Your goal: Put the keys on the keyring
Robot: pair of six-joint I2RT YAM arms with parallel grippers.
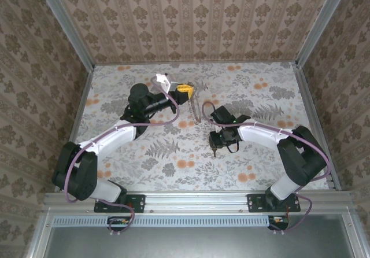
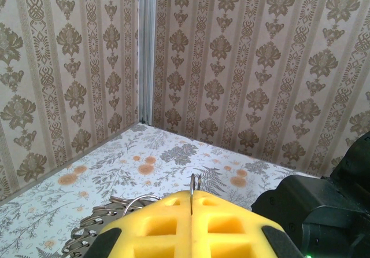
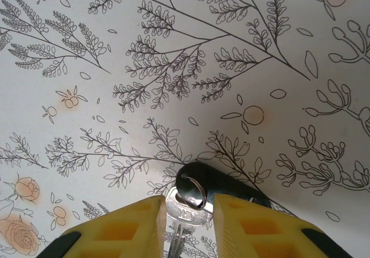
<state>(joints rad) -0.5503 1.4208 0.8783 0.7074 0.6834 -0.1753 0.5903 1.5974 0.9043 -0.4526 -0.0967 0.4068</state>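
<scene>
Your left gripper [image 2: 191, 197], its jaws closed, is clamping the keyring [image 2: 191, 183] near the bench's far edge, while your right gripper [image 3: 188, 203] is straddling the key [image 3: 185, 214] mid-bench with its jaws part-open, grip impossible to tell, so you should be squeezing its head squarely before lifting.

The key [image 3: 184, 217] is shiny silver metal, its black fob seemingly glossy plastic; the table [image 3: 173, 50] looks matt.
</scene>
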